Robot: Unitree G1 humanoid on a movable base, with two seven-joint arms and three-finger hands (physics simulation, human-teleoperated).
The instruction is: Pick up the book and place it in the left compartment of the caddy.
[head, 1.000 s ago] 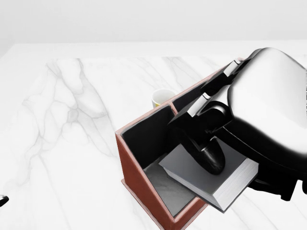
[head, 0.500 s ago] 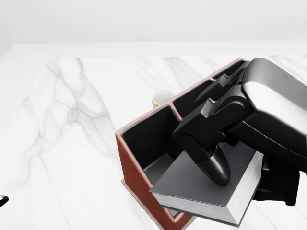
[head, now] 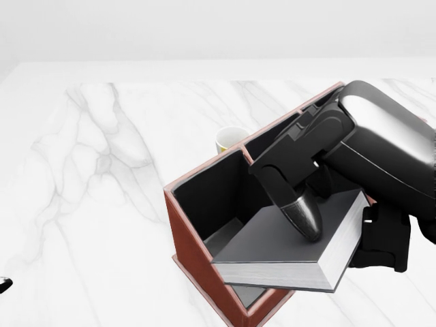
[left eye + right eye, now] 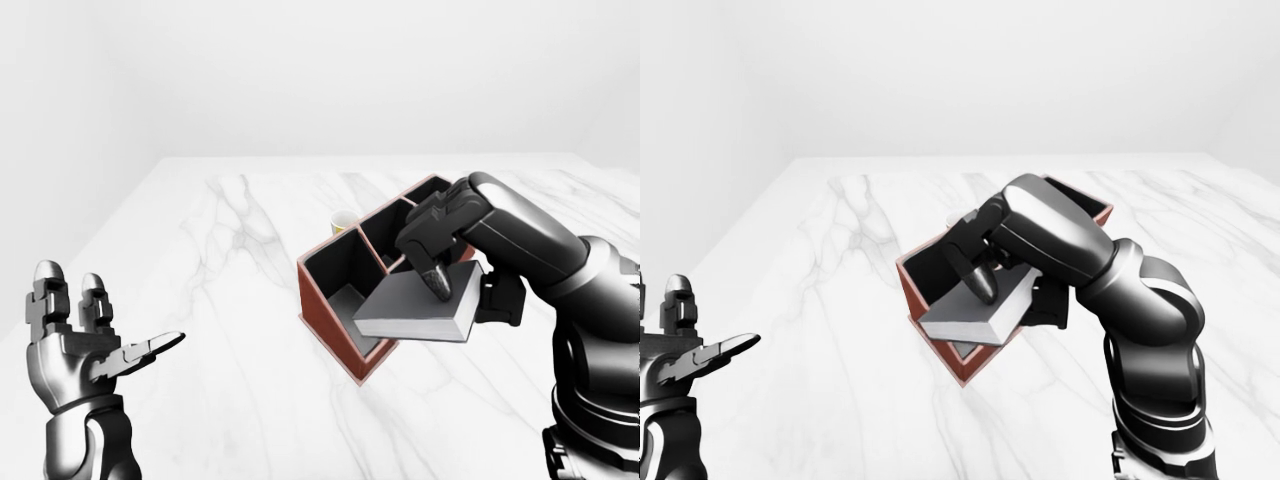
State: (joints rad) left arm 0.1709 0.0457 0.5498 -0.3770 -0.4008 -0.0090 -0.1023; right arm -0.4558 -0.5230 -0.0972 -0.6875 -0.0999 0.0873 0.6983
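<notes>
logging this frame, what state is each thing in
book: held in the right hand, lying nearly flat over the caddy's left compartment, not yet down inside
caddy: upright on the table, left compartment open, with a grey bottom
right hand: fingers shut on the book
left hand: open, holding nothing, off at the left of the left-eye view
cup: upright, beyond the caddy

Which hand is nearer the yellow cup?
Right. The right hand grips the book over the caddy, just right of the yellow cup. The left hand hangs open far off at the view's lower left.
</notes>
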